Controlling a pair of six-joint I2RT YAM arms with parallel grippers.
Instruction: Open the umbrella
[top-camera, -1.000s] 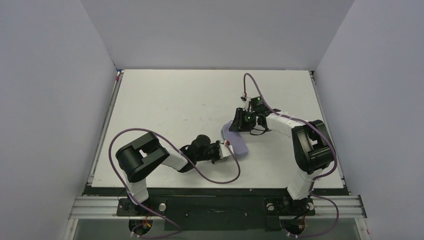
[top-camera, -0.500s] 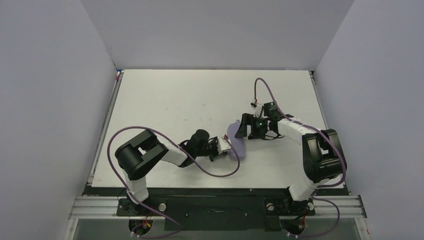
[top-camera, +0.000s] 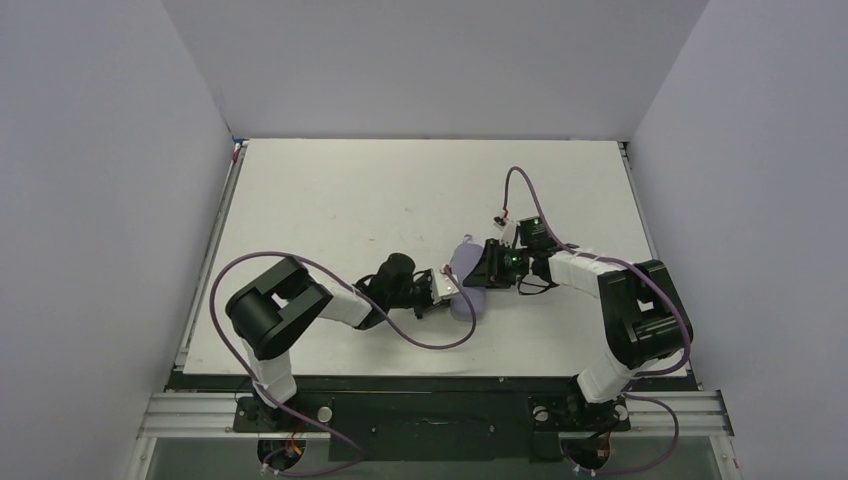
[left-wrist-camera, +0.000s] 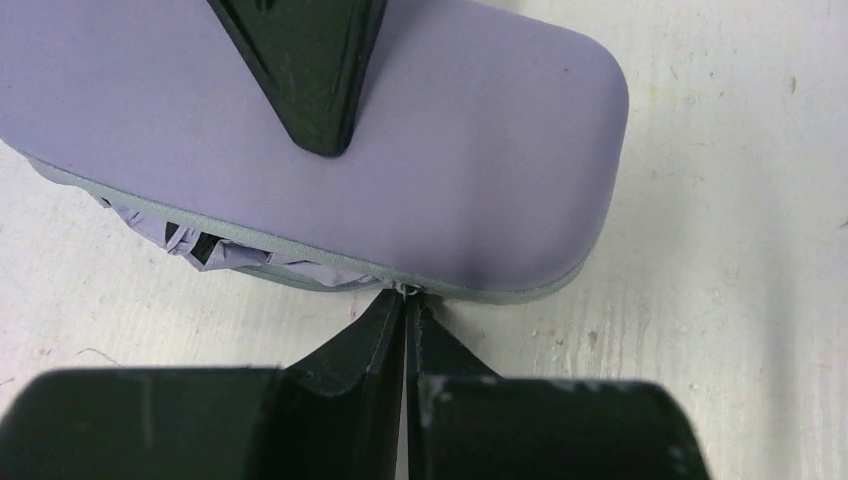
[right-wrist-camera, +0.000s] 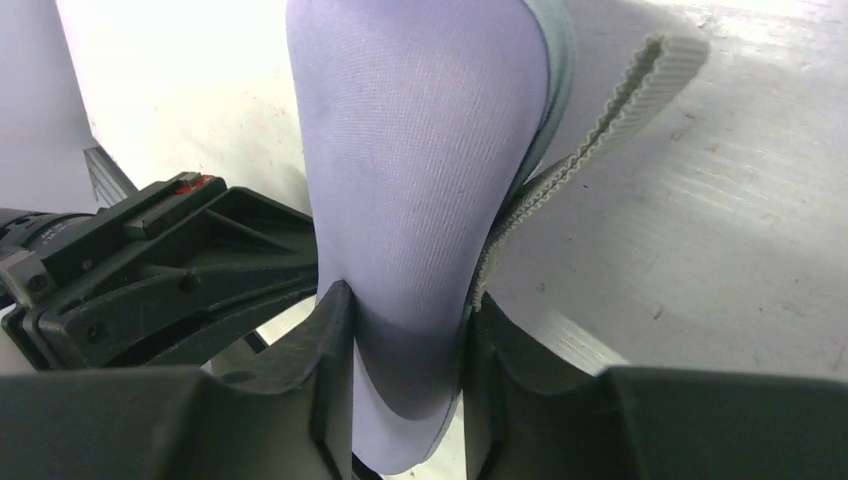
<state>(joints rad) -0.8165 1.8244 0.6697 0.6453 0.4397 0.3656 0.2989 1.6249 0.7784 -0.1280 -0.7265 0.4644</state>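
We locate the umbrella (left-wrist-camera: 215, 250) inside the case (left-wrist-camera: 470, 150). Only a crumpled strip of lavender fabric with a black patch shows, through a gap along the case's seam in the left wrist view. The rest of the umbrella is hidden.

The case is a lavender oval shell with a grey rim. It sits on the table (top-camera: 350, 200), just right of the middle and in the near half, between the two hands. A grey ribbed zip tape (right-wrist-camera: 600, 110) hangs loose from one end of the case.

The right hand (right-wrist-camera: 405, 340) pinches the case across one end, with a finger pressed against each side of the shell. In the left wrist view we see one of its black fingers lying across the top of the shell.

The left hand (left-wrist-camera: 405, 310) is pressed together. Its fingertips meet at the grey rim of the case, beside the gap, and we cannot tell whether they pinch anything there.

The arms reach in low from opposite sides, and the hands come close together at the case
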